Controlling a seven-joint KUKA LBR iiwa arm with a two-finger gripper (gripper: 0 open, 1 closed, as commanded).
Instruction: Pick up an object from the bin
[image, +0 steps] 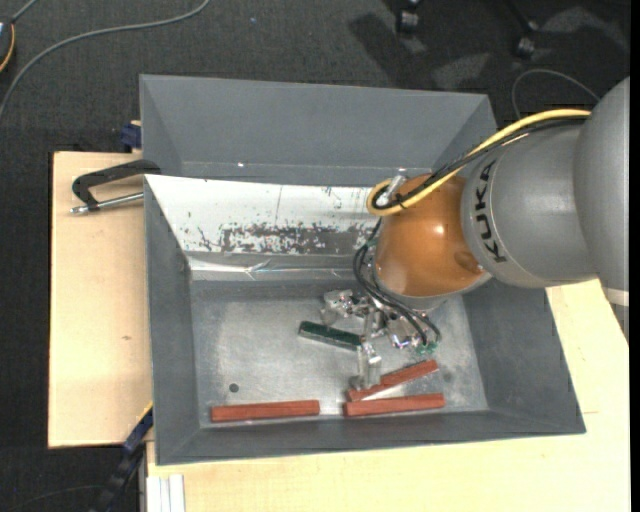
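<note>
Grey metal bin (170, 300), a few loose things on its floor. Arm (560, 220) comes in from 3 o'clock, with its orange cover (425, 250) over the floor's 1 o'clock part. Tool (368, 368) hangs low beneath it, just right of floor centre. Whether it is spread or pressed together cannot be told, because wiring and metal parts crowd it. Its tip touches or nearly touches the left end of a tilted red-brown bar (412, 373), lying at 4 o'clock from centre. Just below, a second red-brown bar (395, 404) lies flat along the 6 o'clock wall. A third bar (265, 409) lies along the same wall toward 7 o'clock, well apart from the tool. Dark green flat piece (330, 335) lies just at the tool's 10 o'clock. Small dark speck (233, 389) sits at 8 o'clock.
</note>
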